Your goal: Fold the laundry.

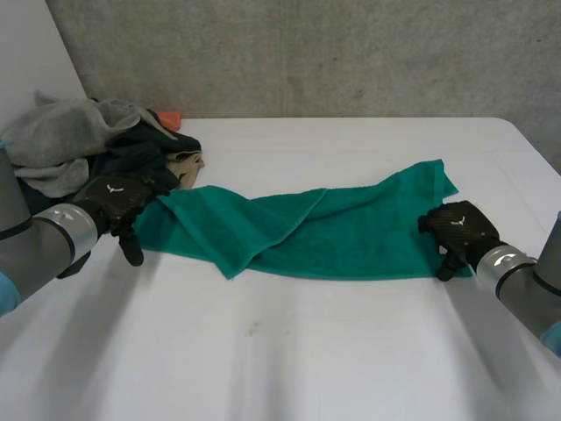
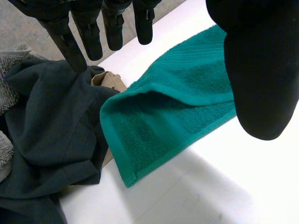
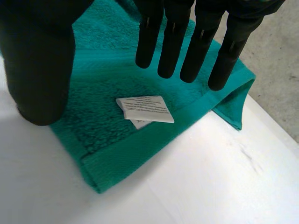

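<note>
Your left robot hand (image 1: pixel 118 206) and right robot hand (image 1: pixel 460 230) are both released, holding nothing, at opposite ends of the green towel (image 1: pixel 333 232).

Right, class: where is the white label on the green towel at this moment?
In the right wrist view, the white label lies on the green towel's end at the robot's right, under the right hand's open fingers.
</note>
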Robot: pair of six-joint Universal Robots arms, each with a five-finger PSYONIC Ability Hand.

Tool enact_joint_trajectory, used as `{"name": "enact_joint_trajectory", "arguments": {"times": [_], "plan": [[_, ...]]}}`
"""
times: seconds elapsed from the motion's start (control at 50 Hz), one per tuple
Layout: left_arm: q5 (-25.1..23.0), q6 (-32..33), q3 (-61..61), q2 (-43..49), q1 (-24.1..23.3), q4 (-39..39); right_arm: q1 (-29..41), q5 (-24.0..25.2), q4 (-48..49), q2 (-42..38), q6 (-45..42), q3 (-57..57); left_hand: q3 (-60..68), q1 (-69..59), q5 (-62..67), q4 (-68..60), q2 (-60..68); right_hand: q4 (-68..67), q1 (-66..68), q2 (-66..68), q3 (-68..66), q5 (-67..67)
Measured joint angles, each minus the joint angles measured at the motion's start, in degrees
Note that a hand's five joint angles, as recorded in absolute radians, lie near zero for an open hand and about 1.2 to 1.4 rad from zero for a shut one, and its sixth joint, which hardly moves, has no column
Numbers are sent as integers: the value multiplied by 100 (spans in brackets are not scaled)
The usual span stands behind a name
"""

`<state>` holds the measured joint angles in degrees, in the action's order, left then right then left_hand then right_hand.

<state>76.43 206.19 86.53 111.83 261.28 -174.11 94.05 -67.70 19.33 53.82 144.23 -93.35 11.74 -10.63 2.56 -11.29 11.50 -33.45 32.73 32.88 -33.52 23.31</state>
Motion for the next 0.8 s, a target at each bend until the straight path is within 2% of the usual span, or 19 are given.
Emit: {"name": "enact_joint_trajectory", "arguments": {"times": [0.3,0.42,0.62,0.68,0.74,0.8], "plan": [[-23,-18,-7,12,27,0,105,-256,62,-318,35,578,0,0,0,0,0,-425,467,419,-430,19],[-19,-18,-21,31,50,0,149,-265,60,-387,83,767,0,0,0,0,0,-817,902,879,-813,771],[-21,-14,-61,75,86,-8,204,-304,21,-450,136,986,0,0,0,0,0,-991,1071,1053,-976,928],[-22,-14,-81,114,89,-9,248,-308,-22,-386,136,989,0,0,0,0,0,-1732,1844,1852,-1727,1695],[-24,-15,-95,157,90,-9,311,-295,-109,-260,134,971,0,0,0,0,0,-3082,3108,3162,-3061,3081],[-30,-18,-103,200,86,-18,419,-257,-306,-1,144,916,0,0,0,0,0,-3457,3178,3429,-3387,3332]]}}
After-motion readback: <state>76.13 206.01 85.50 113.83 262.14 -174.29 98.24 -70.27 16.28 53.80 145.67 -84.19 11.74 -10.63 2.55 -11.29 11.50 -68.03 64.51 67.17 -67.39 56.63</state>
